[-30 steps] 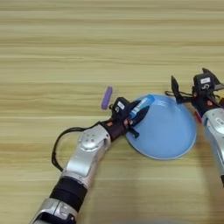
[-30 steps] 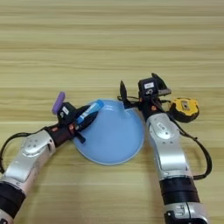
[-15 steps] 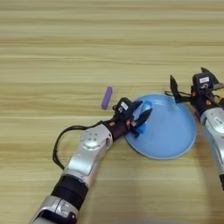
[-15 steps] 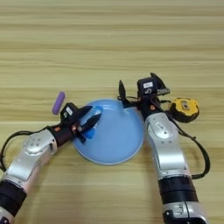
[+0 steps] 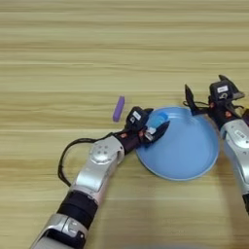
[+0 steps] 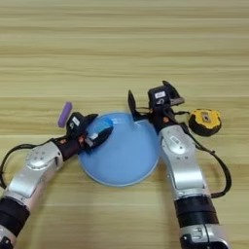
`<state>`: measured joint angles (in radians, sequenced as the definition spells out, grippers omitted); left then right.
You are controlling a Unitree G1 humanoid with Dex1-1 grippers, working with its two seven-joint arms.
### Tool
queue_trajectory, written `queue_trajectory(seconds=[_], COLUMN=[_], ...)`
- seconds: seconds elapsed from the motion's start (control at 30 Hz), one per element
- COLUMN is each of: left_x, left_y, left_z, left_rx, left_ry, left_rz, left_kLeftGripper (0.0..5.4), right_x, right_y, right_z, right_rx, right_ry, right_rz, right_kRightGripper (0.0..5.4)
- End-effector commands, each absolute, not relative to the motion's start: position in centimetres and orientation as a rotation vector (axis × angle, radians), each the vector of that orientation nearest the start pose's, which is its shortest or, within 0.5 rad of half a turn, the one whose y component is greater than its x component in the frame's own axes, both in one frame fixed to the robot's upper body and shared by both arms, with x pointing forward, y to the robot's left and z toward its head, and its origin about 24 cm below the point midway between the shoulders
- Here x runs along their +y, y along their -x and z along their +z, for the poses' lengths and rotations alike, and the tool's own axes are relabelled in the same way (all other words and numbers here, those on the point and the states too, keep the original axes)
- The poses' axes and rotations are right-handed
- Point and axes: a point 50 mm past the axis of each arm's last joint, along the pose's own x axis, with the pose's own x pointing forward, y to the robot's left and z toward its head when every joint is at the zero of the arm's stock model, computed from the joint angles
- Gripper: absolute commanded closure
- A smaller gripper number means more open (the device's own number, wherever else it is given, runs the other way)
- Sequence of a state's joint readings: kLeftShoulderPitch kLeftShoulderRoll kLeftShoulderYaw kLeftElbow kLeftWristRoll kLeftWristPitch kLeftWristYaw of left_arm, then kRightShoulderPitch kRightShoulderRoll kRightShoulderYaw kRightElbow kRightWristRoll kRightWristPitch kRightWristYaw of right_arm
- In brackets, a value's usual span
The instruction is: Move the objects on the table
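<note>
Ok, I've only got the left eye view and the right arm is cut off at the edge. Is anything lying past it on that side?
Observer: Yes, a yellow tape measure lies on the table just right of the right gripper.
Operator: Is it touching the plate? My left gripper is letting go of the tube at the plate's rim.
Observer: No, they are apart; the right arm lies between the plate and the tape measure.
Operator: Anything else over there?
Observer: A black cable loops out from the right forearm, nearer the robot than the tape measure.
</note>
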<state>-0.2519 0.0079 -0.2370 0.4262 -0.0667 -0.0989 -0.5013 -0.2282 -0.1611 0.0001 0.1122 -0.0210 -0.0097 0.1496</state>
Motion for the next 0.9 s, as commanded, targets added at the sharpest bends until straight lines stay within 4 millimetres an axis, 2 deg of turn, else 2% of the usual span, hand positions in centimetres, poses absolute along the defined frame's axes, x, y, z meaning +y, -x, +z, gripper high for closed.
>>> queue_trajectory(seconds=[0.03,0.37,0.57,0.9], left_x=[6.4,7.5,8.0,10.2], left_y=[-28.1,-29.2,-29.6,-31.0], left_z=[1.9,3.1,3.5,4.1], left_rx=[0.078,0.011,-0.012,-0.055], left_ry=[0.008,0.061,0.077,0.081], left_rz=[-0.748,-0.66,-0.624,-0.504], left_kLeftGripper=[1.6,0.55,0.09,0.02], right_x=[-15.8,-16.0,-16.2,-17.0], right_y=[-29.5,-29.5,-29.5,-29.4], right_z=[7.9,7.9,7.9,8.1], right_rx=[-0.102,-0.099,-0.102,-0.107], right_ry=[0.206,0.209,0.21,0.21], right_rz=[0.197,0.194,0.185,0.156], right_kRightGripper=[0.0,0.0,0.0,0.0])
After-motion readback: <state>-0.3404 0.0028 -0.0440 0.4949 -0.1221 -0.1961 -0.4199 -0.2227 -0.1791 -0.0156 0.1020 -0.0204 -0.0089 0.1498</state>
